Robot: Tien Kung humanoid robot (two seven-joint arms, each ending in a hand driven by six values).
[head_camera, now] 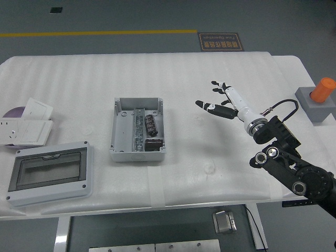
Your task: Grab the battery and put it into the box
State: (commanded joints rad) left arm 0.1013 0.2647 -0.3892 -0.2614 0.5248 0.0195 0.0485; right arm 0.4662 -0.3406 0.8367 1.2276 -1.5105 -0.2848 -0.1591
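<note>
The grey open box sits in the middle of the white table. A dark ribbed battery lies inside it, above a second dark part. My right hand, white with black fingertips, hovers over the table well to the right of the box. Its fingers are spread and nothing is in them. The black right arm runs back to the lower right corner. The left arm does not show.
A grey lid with a clear window lies at the front left. White socket plates rest at the left edge. A grey block with an orange button stands at the far right.
</note>
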